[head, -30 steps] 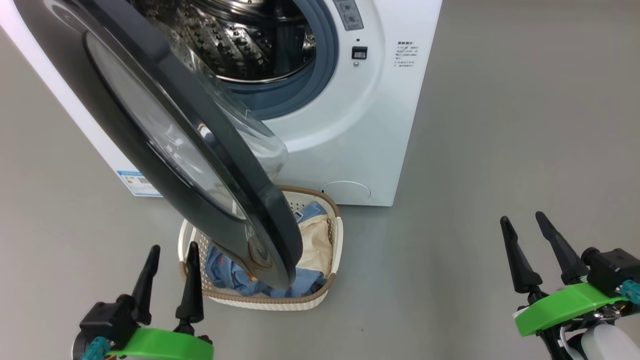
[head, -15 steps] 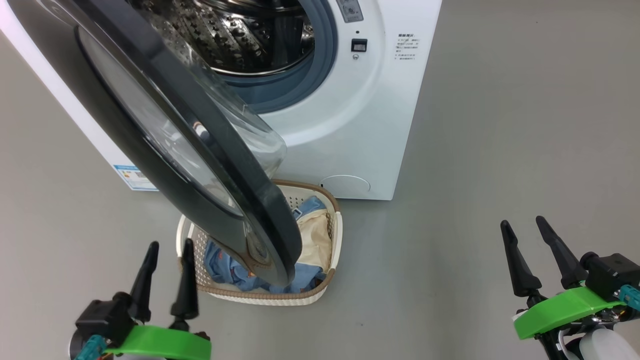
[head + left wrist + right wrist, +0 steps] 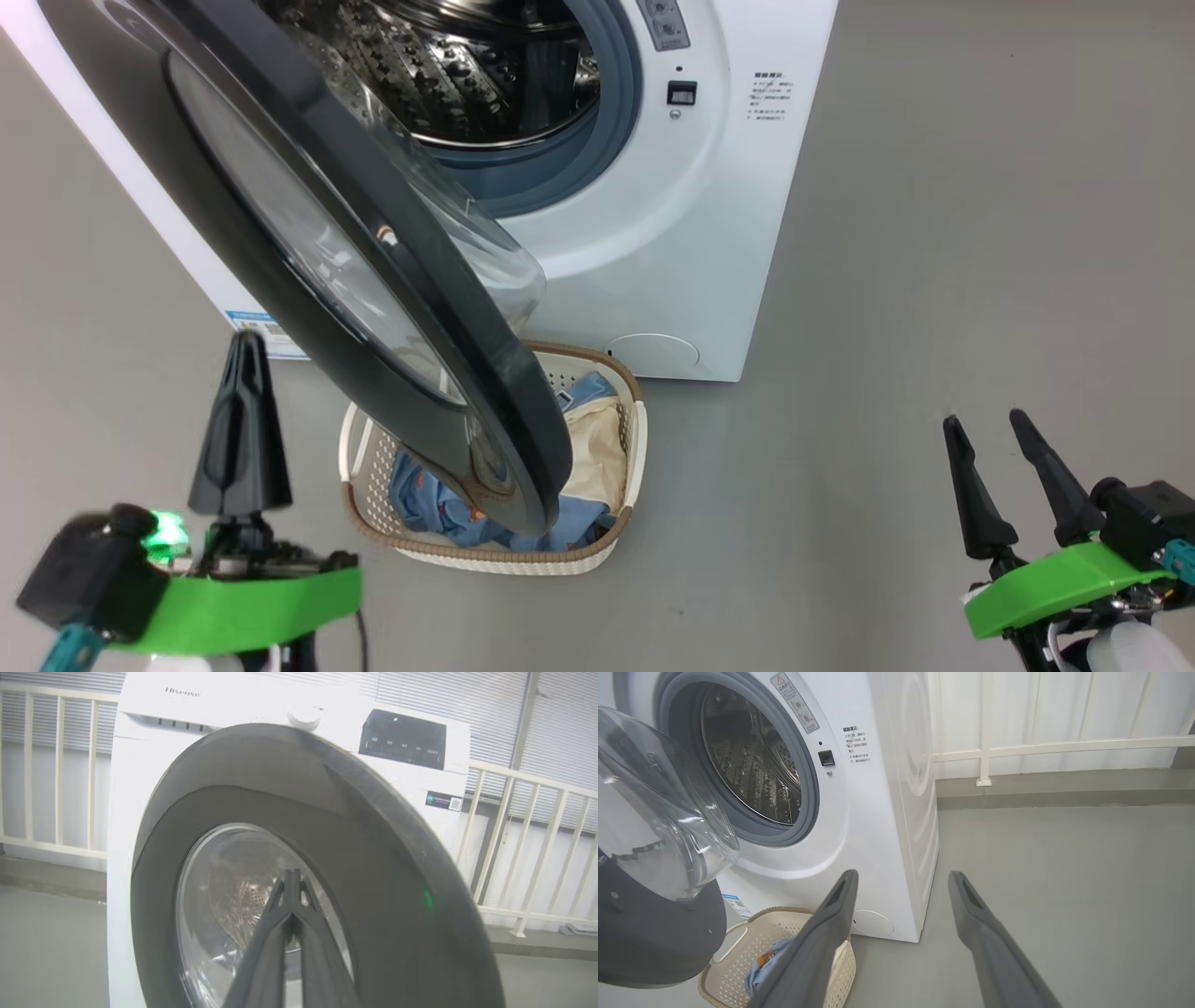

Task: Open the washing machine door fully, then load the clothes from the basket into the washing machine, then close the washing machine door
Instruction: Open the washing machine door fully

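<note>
**Door partway open, basket waiting underneath**

Head view first: the washing machine door (image 3: 373,280) hangs partly swung out from the washing machine (image 3: 653,215). Its free edge sits right over the basket (image 3: 637,420) on the floor and covers part of the clothes (image 3: 439,509). The left gripper (image 3: 246,341) stands off the door's outer face, fingers pressed together on nothing. The right gripper (image 3: 984,420) waits well off to the right, fingers apart and empty.

Over to the left wrist view: the closed tips point straight at the door's glass window, with the glossy black rim all around it. My read is that this door is rigid, hinged and fairly heavy (and too slick to pinch well). It looks best worked at the free edge, far from the hinge, where a modest push or hook should swing it.

Right wrist view: the open fingers frame the machine's corner, and the basket and blue fabric lie at lower left. Those garments look soft, light and floppy. I'd pinch a bunched fold from above, gently, since the light basket may skid.
</note>
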Robot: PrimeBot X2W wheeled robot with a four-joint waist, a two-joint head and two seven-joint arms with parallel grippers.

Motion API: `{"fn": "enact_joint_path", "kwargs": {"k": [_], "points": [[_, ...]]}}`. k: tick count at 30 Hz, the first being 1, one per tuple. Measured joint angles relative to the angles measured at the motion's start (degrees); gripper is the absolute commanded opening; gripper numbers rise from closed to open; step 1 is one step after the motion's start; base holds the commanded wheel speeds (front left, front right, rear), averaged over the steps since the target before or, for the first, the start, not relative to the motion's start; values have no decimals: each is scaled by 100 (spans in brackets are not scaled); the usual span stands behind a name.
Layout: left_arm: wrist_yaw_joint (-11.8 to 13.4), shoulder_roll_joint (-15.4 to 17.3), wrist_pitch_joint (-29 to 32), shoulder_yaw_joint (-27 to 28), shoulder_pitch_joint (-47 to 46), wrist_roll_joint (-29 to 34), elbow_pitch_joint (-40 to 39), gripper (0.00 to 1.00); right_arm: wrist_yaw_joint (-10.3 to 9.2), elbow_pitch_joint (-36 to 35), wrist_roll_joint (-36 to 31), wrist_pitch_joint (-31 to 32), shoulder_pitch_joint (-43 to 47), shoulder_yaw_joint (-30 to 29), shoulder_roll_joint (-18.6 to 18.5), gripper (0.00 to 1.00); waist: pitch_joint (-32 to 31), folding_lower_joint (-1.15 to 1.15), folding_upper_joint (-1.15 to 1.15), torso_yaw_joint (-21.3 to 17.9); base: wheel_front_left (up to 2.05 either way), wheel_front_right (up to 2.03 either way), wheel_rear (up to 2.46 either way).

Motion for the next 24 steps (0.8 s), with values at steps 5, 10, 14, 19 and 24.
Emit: {"fn": "enact_joint_path", "kwargs": {"k": [5, 10, 14, 19, 24], "points": [[53, 2, -5, -659, 0, 170, -968, 0, 0, 1, 1, 0, 31, -2, 5, 100, 4, 0, 0, -1, 0, 0, 0], [133, 13, 45, -1559, -14, 200, -1288, 0, 0, -10, 1, 0, 31, 10, 7, 100, 20, 0, 0, -36, 0, 0, 0], [163, 29, 113, -2041, -133, 97, -1171, 0, 0, -24, 1, 0, 30, 16, 10, 100, 39, 0, 0, -61, 0, 0, 0], [213, 41, 110, -2646, -372, -337, -483, 0, 0, -29, 1, 0, 27, 45, 21, 100, 87, 0, 0, -115, 0, 0, 0], [266, 42, 79, -2937, -657, -637, 319, 0, 0, -31, 1, 0, 23, 74, 29, 100, 127, 0, 0, -172, 0, 0, 0]]}}
